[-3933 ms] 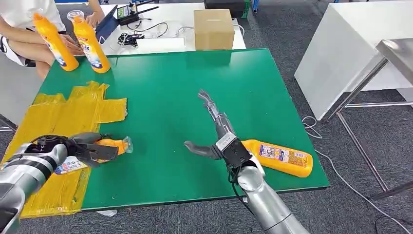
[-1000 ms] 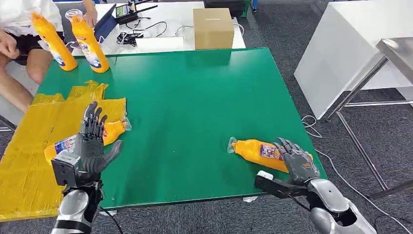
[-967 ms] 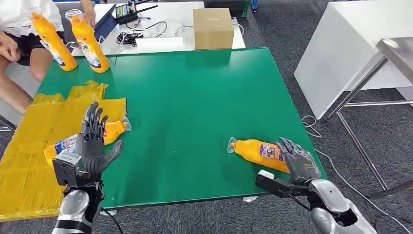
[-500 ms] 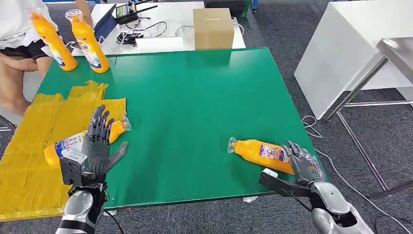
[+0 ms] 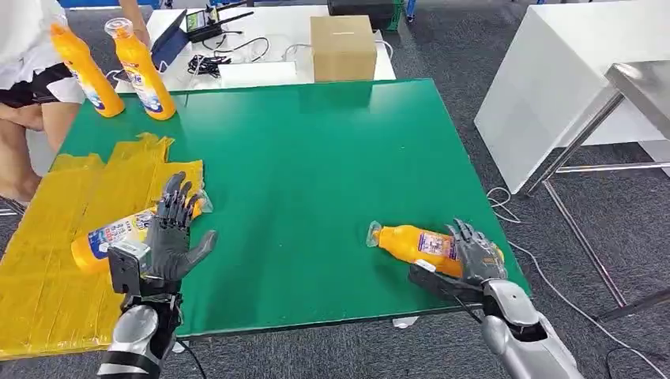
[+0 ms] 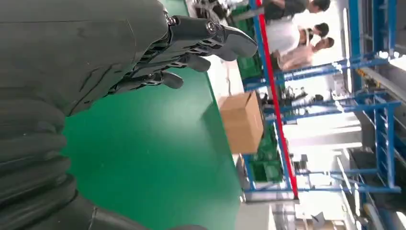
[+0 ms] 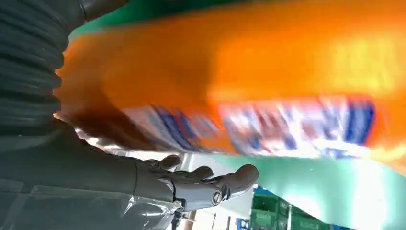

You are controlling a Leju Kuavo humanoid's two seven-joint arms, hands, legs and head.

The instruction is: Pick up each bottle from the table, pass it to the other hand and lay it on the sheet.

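Observation:
An orange bottle [image 5: 416, 244] lies on its side near the front right corner of the green table [image 5: 316, 158]. My right hand [image 5: 474, 254] reaches over its base end, fingers spread across the top and thumb low in front, not closed. The right wrist view has that bottle [image 7: 263, 72] blurred and very close, with my right hand [image 7: 95, 177] stretched out past it. A second orange bottle [image 5: 118, 234] lies on the yellow sheet [image 5: 47, 260]. My left hand [image 5: 174, 237] stands open just beside it, fingers tilted up and empty. In the left wrist view my left hand [image 6: 95, 62] holds nothing.
Two more orange bottles [image 5: 83, 71] [image 5: 142, 71] stand upright at the far left corner, where a person [image 5: 24, 87] sits. A cardboard box [image 5: 344, 46] and cables lie on the white table behind. A white bench [image 5: 553, 87] stands to the right.
My right hand has slid forward over the lying bottle's base. My left hand has risen beside the bottle on the sheet, still open.

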